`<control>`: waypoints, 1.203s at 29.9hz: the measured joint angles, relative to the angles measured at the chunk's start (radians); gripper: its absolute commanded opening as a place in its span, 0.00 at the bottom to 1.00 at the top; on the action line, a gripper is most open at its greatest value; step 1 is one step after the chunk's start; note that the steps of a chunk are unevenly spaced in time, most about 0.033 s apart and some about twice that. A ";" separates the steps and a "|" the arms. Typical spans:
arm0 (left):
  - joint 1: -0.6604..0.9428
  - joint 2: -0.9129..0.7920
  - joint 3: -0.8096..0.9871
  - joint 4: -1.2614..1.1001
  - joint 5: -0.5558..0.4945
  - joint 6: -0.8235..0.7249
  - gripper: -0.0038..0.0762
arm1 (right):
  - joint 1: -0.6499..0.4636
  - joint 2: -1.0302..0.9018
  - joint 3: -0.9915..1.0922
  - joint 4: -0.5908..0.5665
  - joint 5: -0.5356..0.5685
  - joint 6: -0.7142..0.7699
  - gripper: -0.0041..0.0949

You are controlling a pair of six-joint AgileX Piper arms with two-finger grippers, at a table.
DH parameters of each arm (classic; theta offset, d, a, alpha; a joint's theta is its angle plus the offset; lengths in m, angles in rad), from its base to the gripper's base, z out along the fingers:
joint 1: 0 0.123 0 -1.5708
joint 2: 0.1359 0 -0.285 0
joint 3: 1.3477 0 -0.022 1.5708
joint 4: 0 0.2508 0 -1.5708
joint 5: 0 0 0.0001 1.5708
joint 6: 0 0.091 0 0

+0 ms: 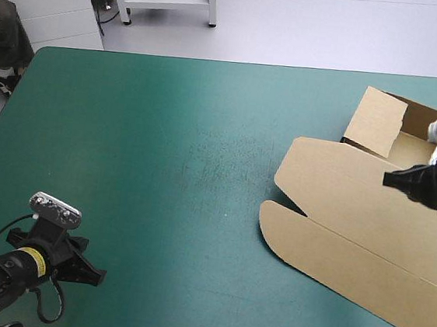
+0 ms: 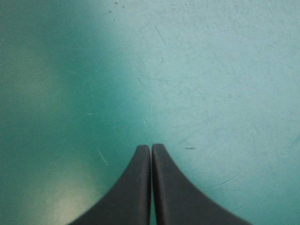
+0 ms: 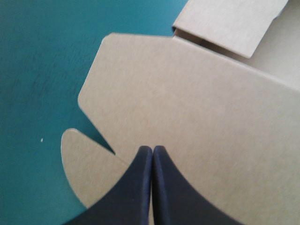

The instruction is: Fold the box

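Observation:
The brown box [image 1: 353, 224] lies at the table's right side, its wide lid panels flat and a side wall [image 1: 375, 121] raised at the far end. My right gripper [image 1: 389, 180] hovers over the flat panel [image 3: 187, 103], fingers shut with nothing between them; the raised wall [image 3: 229, 23] lies ahead of it. My left gripper [image 1: 97, 277] sits near the table's front left corner, far from the box. It is shut and empty over bare teal-green cover [image 2: 187, 70].
The teal-green table [image 1: 163, 165] stretches bare between the two arms. The box reaches the right edge of the table. A person's arm and leg show beyond the far left corner, off the table.

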 measured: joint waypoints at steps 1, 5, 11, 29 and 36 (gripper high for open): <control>0.000 -0.001 0.012 -0.008 -0.017 0.000 0.04 | 0.010 -0.022 0.024 -0.006 0.007 -0.003 0.02; 0.000 -0.016 0.039 -0.024 -0.047 0.004 0.04 | 0.042 -0.141 0.161 -0.050 0.018 -0.036 0.02; 0.000 -0.059 0.042 -0.019 -0.050 0.033 0.04 | 0.048 -0.362 0.374 -0.073 -0.025 -0.078 0.02; 0.000 -0.100 0.050 -0.004 -0.021 0.124 0.04 | 0.342 -0.608 0.560 -0.154 -0.069 -0.099 0.02; 0.000 -0.131 0.080 -0.023 -0.002 0.124 0.04 | 0.457 -0.649 0.655 -0.170 -0.102 -0.099 0.02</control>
